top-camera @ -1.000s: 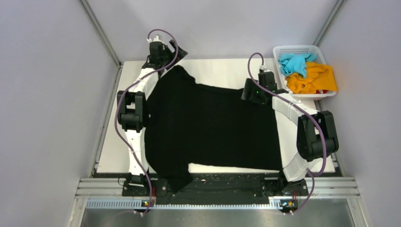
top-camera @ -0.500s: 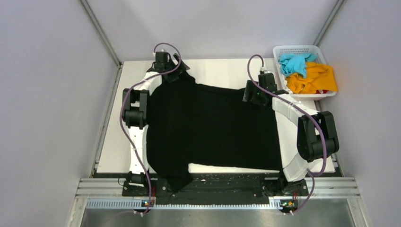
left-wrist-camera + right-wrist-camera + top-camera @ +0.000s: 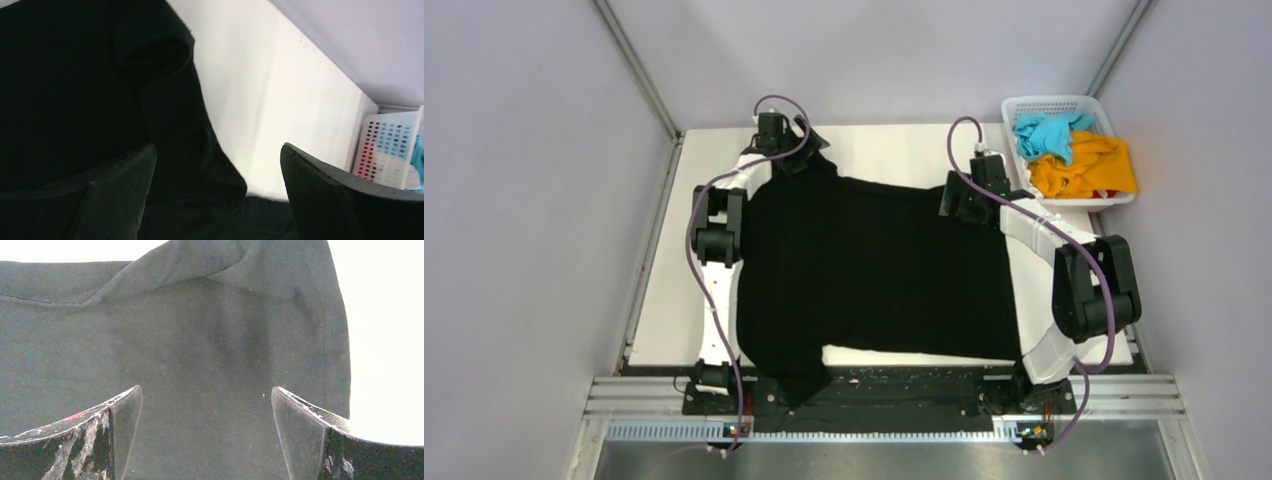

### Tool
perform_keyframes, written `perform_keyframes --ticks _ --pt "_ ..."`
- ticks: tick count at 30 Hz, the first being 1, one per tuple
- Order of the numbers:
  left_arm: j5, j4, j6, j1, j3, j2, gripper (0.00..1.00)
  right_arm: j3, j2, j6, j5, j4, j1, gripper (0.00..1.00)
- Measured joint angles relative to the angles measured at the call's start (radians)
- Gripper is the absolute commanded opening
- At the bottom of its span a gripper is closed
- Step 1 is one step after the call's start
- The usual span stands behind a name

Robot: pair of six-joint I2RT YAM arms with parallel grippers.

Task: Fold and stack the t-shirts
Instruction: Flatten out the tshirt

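A large black t-shirt [image 3: 874,270] lies spread flat across the white table, one sleeve hanging over the near edge. My left gripper [image 3: 809,150] hovers open over its far left sleeve [image 3: 160,90], nothing between the fingers. My right gripper [image 3: 954,200] stands open above the shirt's far right corner [image 3: 280,315], its hem visible at the right. A turquoise-blue t-shirt [image 3: 1046,135] and an orange-yellow t-shirt [image 3: 1084,168] sit crumpled in the white basket [image 3: 1024,105] at the far right.
The white lattice basket [image 3: 387,150] also shows at the right edge of the left wrist view. Grey walls close in the table on three sides. Bare white table [image 3: 884,150] shows beyond the shirt's far edge and along the left side [image 3: 674,290].
My left arm has moved down, bringing its gripper lower over the shirt's far left sleeve. The right arm has barely moved.
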Motion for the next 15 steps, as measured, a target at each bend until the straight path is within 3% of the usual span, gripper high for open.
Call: perform_keyframes --ticks 15 --pt "0.029 0.176 -0.156 -0.043 0.296 0.226 0.99 0.0 0.0 0.0 0.032 -0.011 0.0 0.99"
